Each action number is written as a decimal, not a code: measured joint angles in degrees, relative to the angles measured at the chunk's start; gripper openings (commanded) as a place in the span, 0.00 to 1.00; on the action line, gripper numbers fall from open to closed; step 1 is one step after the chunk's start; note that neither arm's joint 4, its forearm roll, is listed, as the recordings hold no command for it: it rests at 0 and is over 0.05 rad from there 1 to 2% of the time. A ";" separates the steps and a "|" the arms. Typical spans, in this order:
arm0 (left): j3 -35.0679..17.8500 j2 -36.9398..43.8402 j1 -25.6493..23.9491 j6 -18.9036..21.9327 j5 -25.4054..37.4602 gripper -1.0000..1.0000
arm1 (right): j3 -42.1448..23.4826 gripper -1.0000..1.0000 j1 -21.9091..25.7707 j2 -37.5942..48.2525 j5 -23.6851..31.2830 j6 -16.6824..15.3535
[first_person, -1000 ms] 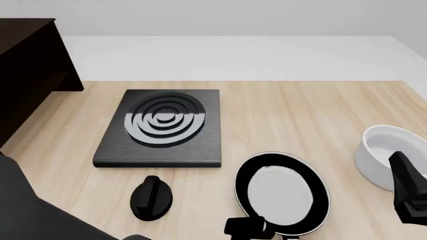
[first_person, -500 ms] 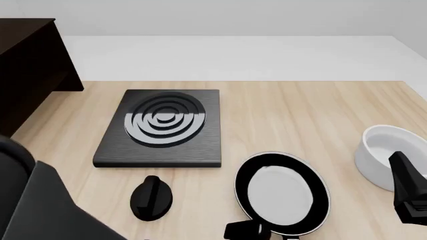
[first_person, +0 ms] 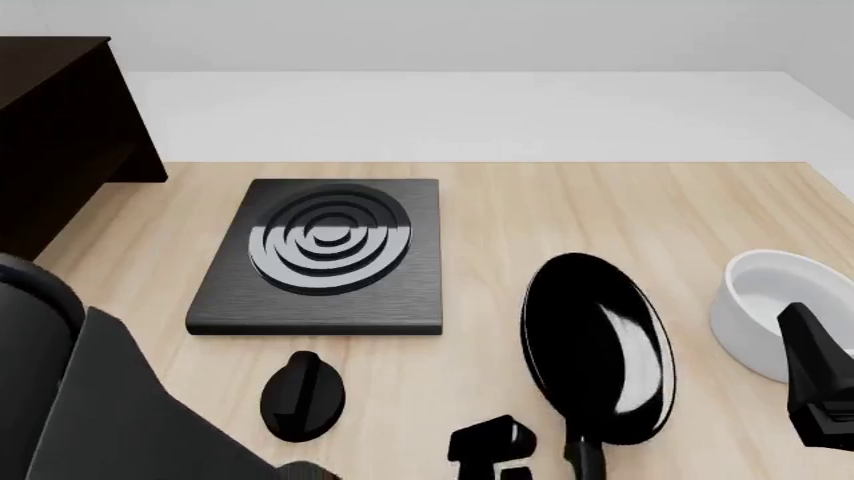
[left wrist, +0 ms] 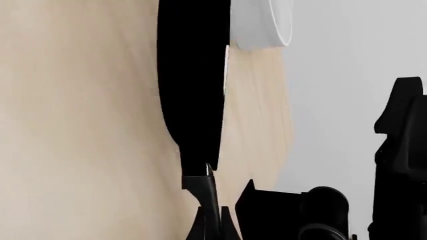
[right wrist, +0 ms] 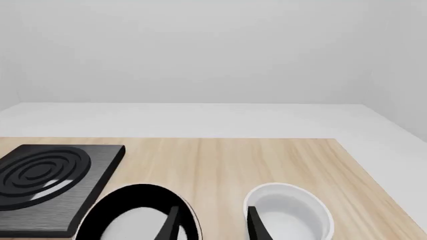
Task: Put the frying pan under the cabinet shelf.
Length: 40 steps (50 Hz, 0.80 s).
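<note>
- Since half a second ago, when it lay flat on the worktop [left wrist: 80,125] with its grey inside facing up, the frying pan [left wrist: 193,75] has been tipped up on edge. The left wrist view shows it as a thin black sliver, its short handle pointing back at the camera. The left gripper [left wrist: 212,231] is closed down narrowly, with the handle between its tips. The white bowl [left wrist: 260,25] sits beyond the pan, and the right arm [left wrist: 400,150] is a dark shape off to one side.
- From the front, the pan still shows its inside, now mostly glossy black with a pale patch at the right. It stands near the worktop's near edge, between the square black plate [first_person: 320,250] and the bowl. I judge that the pan is lifted and under the left arm's control, so the grasp step is done and the carry is what remains. The cabinet shelf [first_person: 54,150] stands at the far left, well apart from the pan, and the plate and a small black knob-shaped object [first_person: 303,395] lie roughly between them. The pan would have to pass over or around both.
- Seen from the right wrist, the right gripper [right wrist: 213,225] has its two fingers spread apart and holds nothing. It hangs near the bowl and the pan, whose grey inside is turned towards this camera.
</note>
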 measured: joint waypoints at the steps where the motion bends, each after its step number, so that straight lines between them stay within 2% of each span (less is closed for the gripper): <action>1: -0.01 -0.24 0.35 0.15 0.37 0.00 | 0.00 1.00 0.00 0.00 0.00 0.00; 9: -0.09 -4.06 2.94 1.44 3.99 0.00 | 0.00 1.00 0.00 0.01 0.00 0.00; 23: 0.26 -16.28 5.63 3.11 11.00 0.00 | 0.00 1.00 0.00 0.00 0.00 0.00; 40: -1.10 -28.40 11.83 -0.53 12.85 0.00 | 0.00 1.00 0.00 0.00 0.00 0.00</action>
